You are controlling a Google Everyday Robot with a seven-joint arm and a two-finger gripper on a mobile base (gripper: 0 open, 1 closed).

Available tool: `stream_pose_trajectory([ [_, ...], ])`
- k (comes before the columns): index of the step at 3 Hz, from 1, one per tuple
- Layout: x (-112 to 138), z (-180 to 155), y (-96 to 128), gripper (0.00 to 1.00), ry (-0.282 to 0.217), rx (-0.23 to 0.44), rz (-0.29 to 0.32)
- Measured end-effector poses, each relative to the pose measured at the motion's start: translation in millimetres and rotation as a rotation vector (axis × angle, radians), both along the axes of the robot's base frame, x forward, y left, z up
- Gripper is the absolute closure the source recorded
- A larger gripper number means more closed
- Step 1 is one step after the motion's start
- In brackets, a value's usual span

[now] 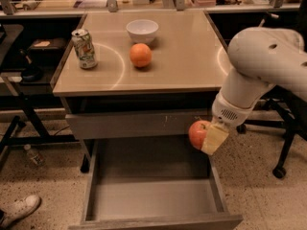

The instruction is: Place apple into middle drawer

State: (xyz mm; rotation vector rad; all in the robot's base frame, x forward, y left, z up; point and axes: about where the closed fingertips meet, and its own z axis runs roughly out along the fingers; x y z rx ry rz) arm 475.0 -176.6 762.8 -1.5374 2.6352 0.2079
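Red apple [197, 134] sits right of centre in the frame, pinched in the gripper [205, 137]. The jaws are closed on it, and only the pale pad on the right side shows. The gripper hangs just below the scratched drawer front [139, 123], above the right wall of the middle drawer [153, 195], which is pulled open across the lower centre with a bare floor.

Risks as I see them:
- Releasing here: the apple looks to be over the side wall rather than the floor. It could clip the rim and bounce out onto the speckled floor [259, 190].
- Dropping from this height: round fruit on a flat floor will roll or hop.
- Moving left into the drawer: the wrist could catch the upper front panel.

Orange [140, 55], bowl [142, 30] and can [84, 48] on the tabletop [187, 66] are well clear.
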Motion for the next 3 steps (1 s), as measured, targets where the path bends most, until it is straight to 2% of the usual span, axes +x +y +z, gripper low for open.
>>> stream_pose_trajectory([
  [1,-19.5,-44.3,37.5,1.00,0.101,0.039,0.046],
  [3,-22.4,-50.6,38.8,1.00,0.115,0.045,0.049],
])
